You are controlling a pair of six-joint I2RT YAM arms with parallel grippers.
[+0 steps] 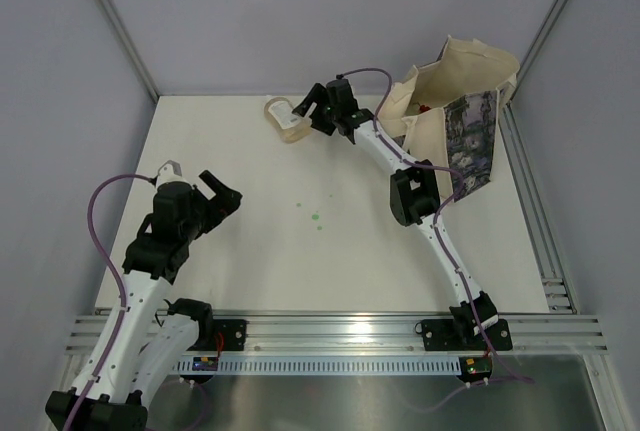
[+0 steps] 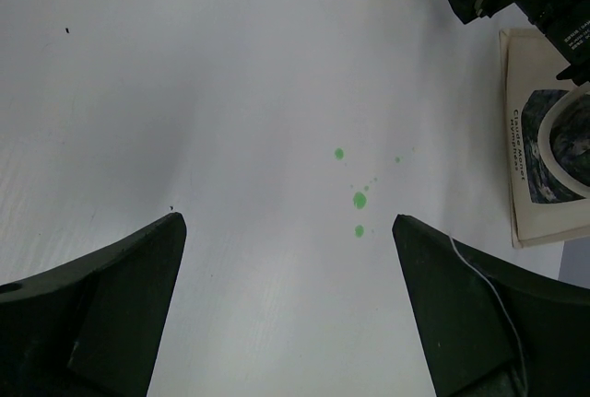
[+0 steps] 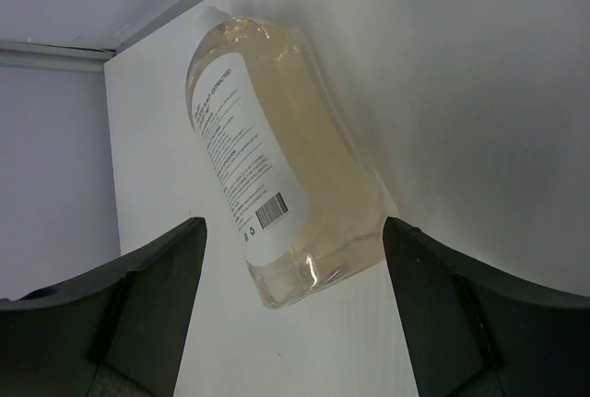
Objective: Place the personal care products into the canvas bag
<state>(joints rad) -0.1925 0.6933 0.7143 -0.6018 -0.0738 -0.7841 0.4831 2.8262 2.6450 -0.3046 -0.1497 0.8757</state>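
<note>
Right wrist view: my right claw [image 3: 290, 228] gapes wide and empty over the pale bottle [image 3: 277, 176] lying on the desk [image 3: 479, 93], which may roll if I close off-centre.

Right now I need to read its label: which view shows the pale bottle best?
Right wrist: the pale bottle fills the frame, printed label and barcode facing the camera. Top external shows it small, label unreadable. Left wrist catches only a sliver at the frame's top edge.

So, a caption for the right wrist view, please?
Jaws open, the right gripper faces the pale bottle on the table.
</note>
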